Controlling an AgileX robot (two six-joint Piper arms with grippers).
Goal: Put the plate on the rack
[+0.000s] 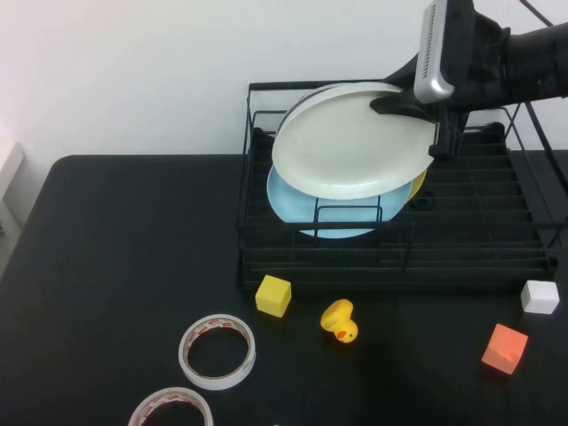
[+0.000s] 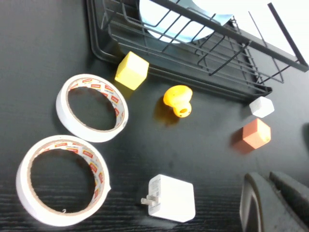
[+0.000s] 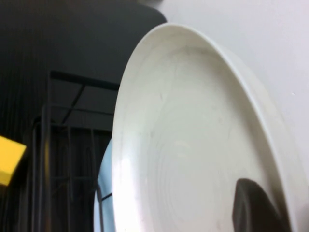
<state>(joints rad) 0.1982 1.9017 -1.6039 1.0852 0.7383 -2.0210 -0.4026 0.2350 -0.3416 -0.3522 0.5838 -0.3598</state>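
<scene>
My right gripper (image 1: 415,105) is shut on the rim of the white plate (image 1: 355,140) and holds it tilted above the left half of the black wire rack (image 1: 479,257). The plate fills the right wrist view (image 3: 193,145), with one dark fingertip (image 3: 256,208) pressed on its face. A light blue plate (image 1: 293,209) and a yellow plate (image 1: 417,185) stand in the rack behind and below it. My left gripper (image 2: 273,200) is out of the high view; its fingers lie close together and empty over the table, near the front.
In front of the rack lie a yellow cube (image 1: 273,295), a yellow duck (image 1: 339,321), two tape rolls (image 1: 217,351) (image 1: 170,410), an orange cube (image 1: 504,348) and a white cube (image 1: 540,296). A white charger (image 2: 171,198) lies near the left gripper.
</scene>
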